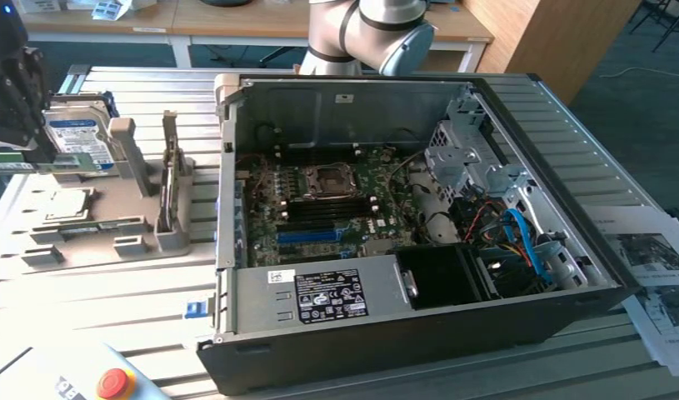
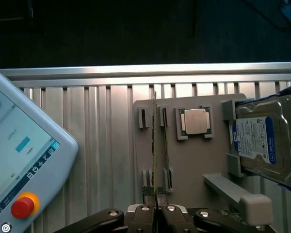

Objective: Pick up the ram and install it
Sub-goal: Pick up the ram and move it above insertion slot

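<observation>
The ram (image 2: pixel 154 141) is a thin green stick seen edge-on in the wrist view, running out from between the fingertips. My gripper (image 2: pixel 155 195) is shut around its middle and holds it above the grey fixture plate (image 2: pixel 194 165). In the exterior view the dark gripper (image 1: pixel 15 146) hangs at the far left with the ram (image 1: pixel 45 165) lying level beneath it, in front of the hard drive. The open computer case (image 1: pixel 417 333) stands apart, further toward the exterior view's right. Its motherboard (image 1: pixel 317 208) shows black memory slots and a blue slot (image 1: pixel 312 236).
On the fixture sit a hard drive (image 2: pixel 259 145), a processor chip (image 2: pixel 195 121) and a second thin stick (image 2: pixel 166 150) in its holders. A teach pendant (image 2: pixel 19 160) with a red stop button lies beside the fixture. Papers (image 1: pixel 656 275) lie at the exterior view's right.
</observation>
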You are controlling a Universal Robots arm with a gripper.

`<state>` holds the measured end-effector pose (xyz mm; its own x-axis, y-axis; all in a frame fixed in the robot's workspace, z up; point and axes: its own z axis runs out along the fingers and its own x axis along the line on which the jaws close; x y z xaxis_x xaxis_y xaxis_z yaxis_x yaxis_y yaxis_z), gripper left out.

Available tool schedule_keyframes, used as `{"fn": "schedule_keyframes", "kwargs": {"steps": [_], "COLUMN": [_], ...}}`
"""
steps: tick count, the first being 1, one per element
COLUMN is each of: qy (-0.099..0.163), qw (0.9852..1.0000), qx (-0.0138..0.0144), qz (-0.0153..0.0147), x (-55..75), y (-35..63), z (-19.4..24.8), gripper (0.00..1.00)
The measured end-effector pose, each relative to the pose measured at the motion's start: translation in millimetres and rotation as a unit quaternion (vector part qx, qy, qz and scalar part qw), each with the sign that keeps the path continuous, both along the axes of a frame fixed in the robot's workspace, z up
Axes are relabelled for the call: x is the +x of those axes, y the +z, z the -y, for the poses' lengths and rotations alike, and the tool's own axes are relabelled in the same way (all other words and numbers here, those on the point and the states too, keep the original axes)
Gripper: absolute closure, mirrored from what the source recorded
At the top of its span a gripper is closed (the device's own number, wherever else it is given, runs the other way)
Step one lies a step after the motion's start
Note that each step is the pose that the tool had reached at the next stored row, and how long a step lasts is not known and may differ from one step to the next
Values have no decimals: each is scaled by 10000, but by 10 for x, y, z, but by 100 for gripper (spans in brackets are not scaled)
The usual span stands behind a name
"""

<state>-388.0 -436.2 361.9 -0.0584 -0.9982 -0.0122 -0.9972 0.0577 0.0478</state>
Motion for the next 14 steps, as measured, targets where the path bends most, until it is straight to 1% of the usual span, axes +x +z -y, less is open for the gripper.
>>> {"fn": "schedule_keyframes", "kwargs": {"steps": [9,14], "qy": [-21,-31], "qw": [10000,10000], "qx": [0,0], "qz": [0,0], "x": [0,0], "y": [200,336], "z": [0,0], "gripper": [88,88]}}
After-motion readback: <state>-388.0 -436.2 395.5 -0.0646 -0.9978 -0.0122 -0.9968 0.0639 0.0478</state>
